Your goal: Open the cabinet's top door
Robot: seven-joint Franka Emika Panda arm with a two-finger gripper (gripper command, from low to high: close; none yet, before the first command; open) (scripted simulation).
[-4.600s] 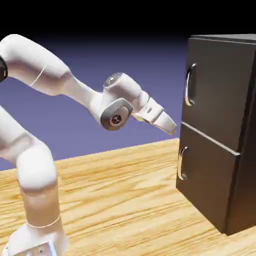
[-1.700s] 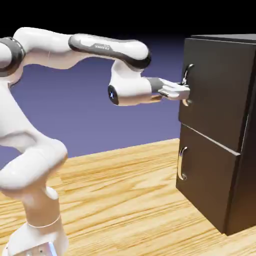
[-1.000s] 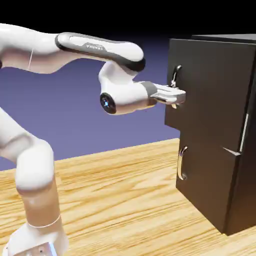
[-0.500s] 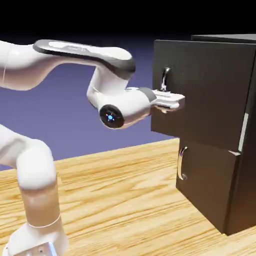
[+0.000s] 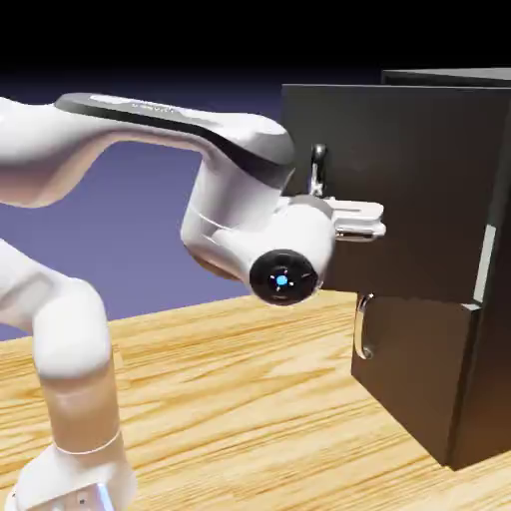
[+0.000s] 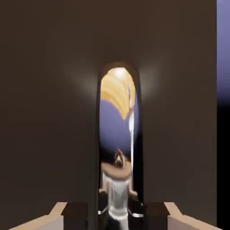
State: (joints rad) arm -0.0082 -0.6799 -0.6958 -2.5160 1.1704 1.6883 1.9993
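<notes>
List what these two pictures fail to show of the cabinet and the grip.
- Cabinet inside: the exterior view has the swung-out top door in front.
- Top door's handle: lower part behind the gripper.
- Gripper's fingertips: cut off at the hand view's bottom edge.
- Cabinet's right side: beyond the exterior view's edge.

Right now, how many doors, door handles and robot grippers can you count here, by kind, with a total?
Doors: 2, the top door swung partly open, the lower door shut.
Handles: 2, top handle, lower handle.
Grippers: 1, the gripper shut on the top handle.
Total: 5
</notes>
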